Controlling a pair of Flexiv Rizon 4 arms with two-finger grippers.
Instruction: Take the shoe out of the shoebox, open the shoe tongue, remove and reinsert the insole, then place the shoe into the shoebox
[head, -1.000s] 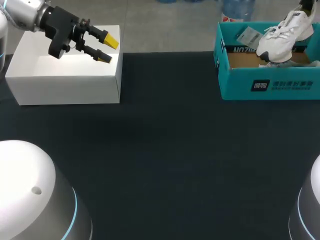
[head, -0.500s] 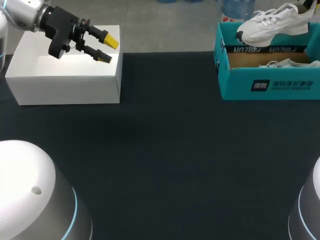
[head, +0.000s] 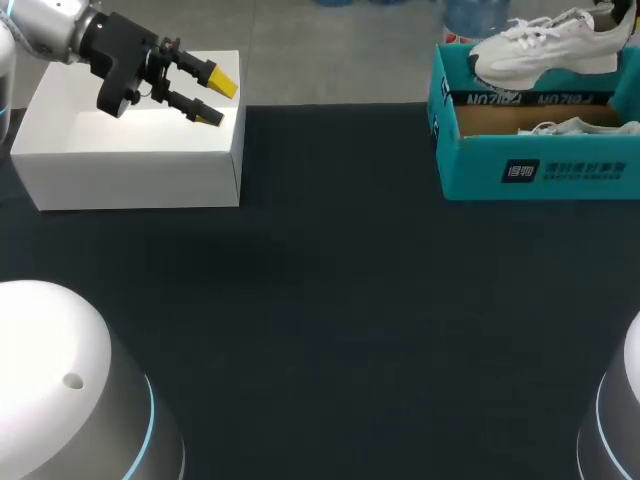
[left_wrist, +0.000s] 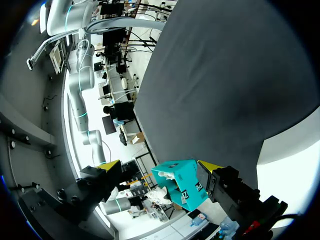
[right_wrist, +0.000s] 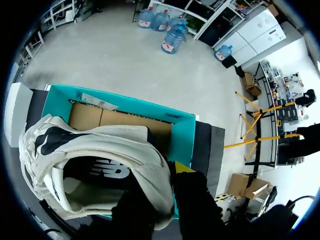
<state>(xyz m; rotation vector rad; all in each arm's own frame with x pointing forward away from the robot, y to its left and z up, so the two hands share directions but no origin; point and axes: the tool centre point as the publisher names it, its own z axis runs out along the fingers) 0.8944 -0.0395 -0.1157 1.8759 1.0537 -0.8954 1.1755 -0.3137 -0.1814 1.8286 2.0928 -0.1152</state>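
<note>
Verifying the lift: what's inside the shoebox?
Bare brown cardboard floor in the teal shoebox, plus something white and laced by its near wall, maybe a second shoe. In the right wrist view, the white sneaker held above hides part of the interior.

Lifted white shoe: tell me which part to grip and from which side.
Probably the heel collar, from above and behind the heel: the white shoe hangs level over the teal shoebox, opening up, and the collar is a thin rim that two fingers can pinch. The right gripper holds it there.

Head camera looks down from behind; the shoebox (head: 560, 165) shows far in left wrist, close under right.
</note>
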